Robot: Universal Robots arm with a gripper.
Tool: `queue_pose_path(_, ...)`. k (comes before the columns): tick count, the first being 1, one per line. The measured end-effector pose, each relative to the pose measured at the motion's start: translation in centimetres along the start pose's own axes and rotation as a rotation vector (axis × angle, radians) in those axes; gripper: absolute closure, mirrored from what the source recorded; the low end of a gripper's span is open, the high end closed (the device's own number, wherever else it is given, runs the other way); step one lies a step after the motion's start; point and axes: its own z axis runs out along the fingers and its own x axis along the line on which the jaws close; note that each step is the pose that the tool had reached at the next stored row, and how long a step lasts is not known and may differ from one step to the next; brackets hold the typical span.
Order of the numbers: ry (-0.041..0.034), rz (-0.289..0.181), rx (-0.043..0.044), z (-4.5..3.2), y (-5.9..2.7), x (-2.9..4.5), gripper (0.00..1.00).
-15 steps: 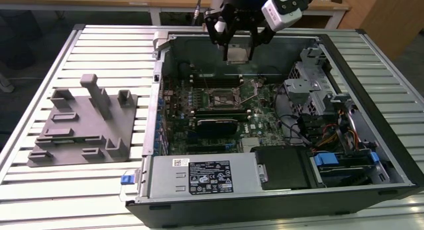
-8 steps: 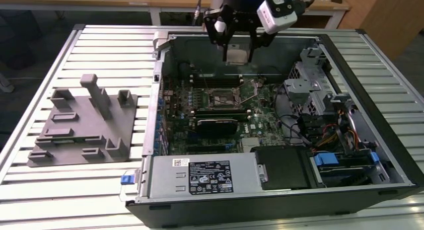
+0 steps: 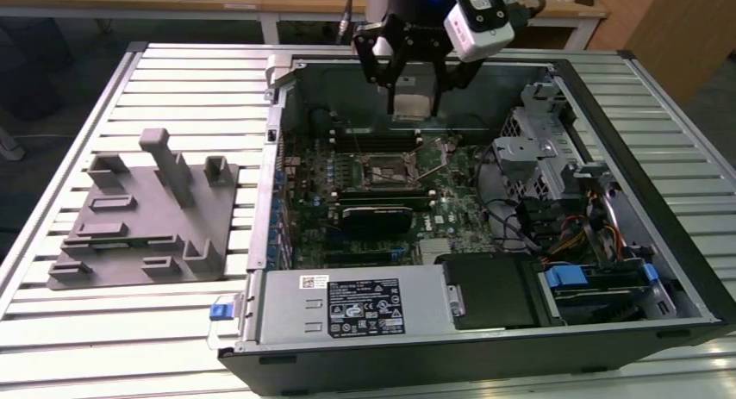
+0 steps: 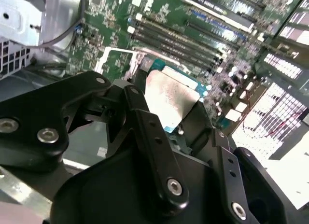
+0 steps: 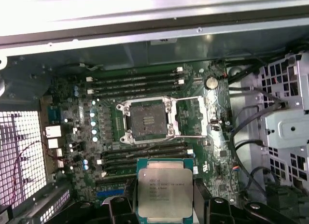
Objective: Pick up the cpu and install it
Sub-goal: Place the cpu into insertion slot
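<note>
Silvery-beige metal with a pale rim marks the cpu (image 3: 411,103), which the claw (image 3: 411,93) grips by its edges, closed on the chip from two opposite sides. In the exterior view the claw hangs over the far part of the open computer case (image 3: 460,364), and the cpu is up in the air above the green motherboard (image 3: 460,211), not seated on it.

In the first wrist view the flat top of the chip faces the camera, with black fingers (image 5: 119,212) just beside it on either side. Beyond it on the board lies the black square socket frame (image 5: 146,120), uncovered, with a thin metal frame folded open just beside it. Rows of memory slots (image 5: 137,80) run along both sides of the socket. Whether the chip hangs exactly over the socket cannot be told.

In the second wrist view the cpu is tilted across the picture between the black linkages of the claw, with the board blurred behind it.

On the slatted metal bench (image 3: 172,80), on the exterior view's left of the case, sits a grey plastic tray (image 3: 144,214) with upright posts, well apart from the claw. A labelled silver power supply (image 3: 345,304) fills the near end of the case, and a silver drive cage (image 3: 540,149) stands toward the exterior view's right
</note>
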Motion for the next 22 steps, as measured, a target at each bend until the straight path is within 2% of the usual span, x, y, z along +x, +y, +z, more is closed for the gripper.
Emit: queue_pose_path(22, 0.0000, 0.068, 0.0030, 0.14, -0.03, 0.20, 0.46)
